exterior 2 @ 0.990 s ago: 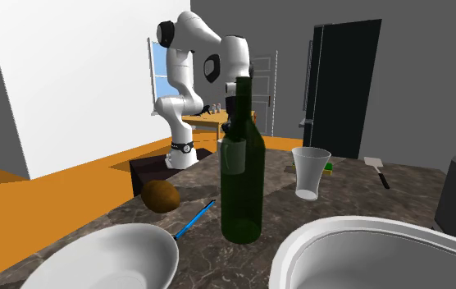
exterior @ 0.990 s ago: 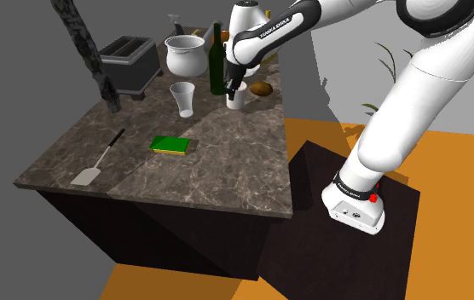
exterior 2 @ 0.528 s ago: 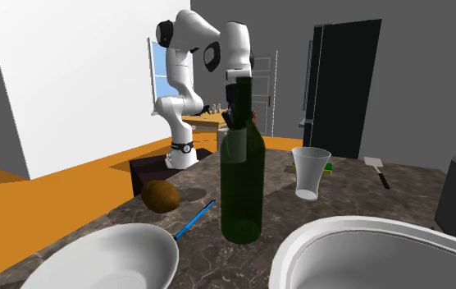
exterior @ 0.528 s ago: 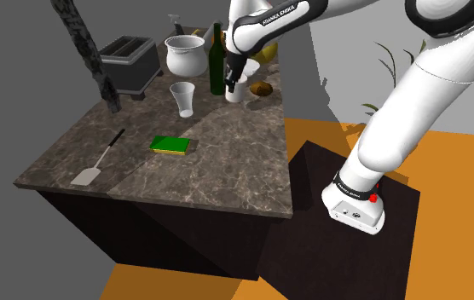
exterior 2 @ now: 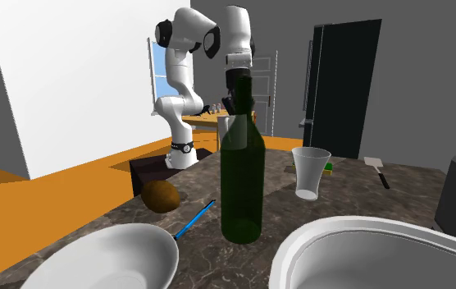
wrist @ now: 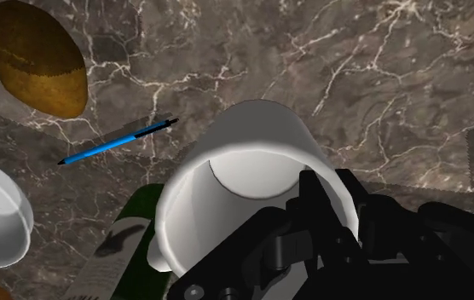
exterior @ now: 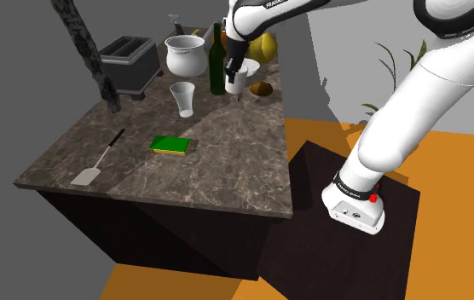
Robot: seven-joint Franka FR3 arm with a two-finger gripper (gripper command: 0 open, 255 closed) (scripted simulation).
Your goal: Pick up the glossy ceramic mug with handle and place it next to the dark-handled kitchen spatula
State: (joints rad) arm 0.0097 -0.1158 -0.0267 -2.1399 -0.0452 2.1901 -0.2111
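in the shoulder view, the dark-handled spatula (exterior: pixel 99 160) lies flat by the marble counter's (exterior: pixel 227 162) left edge, near its front corner. a green sponge (exterior: pixel 170 145) sits toward the middle, with a clear glass (exterior: pixel 182 98) behind it. near the far edge stands a green bottle (exterior: pixel 217 60). just right of the bottle is the white mug (exterior: pixel 237 82), looking raised off the counter and well apart from the spatula. the black gripper (exterior: pixel 233 75) pinches the mug's rim. in the wrist view one finger (wrist: pixel 312 200) reaches inside the mug (wrist: pixel 252 145) and the other presses its outer wall. a blue pen (wrist: pixel 116 143) and a brown lump (wrist: pixel 35 55) lie on the marble below.
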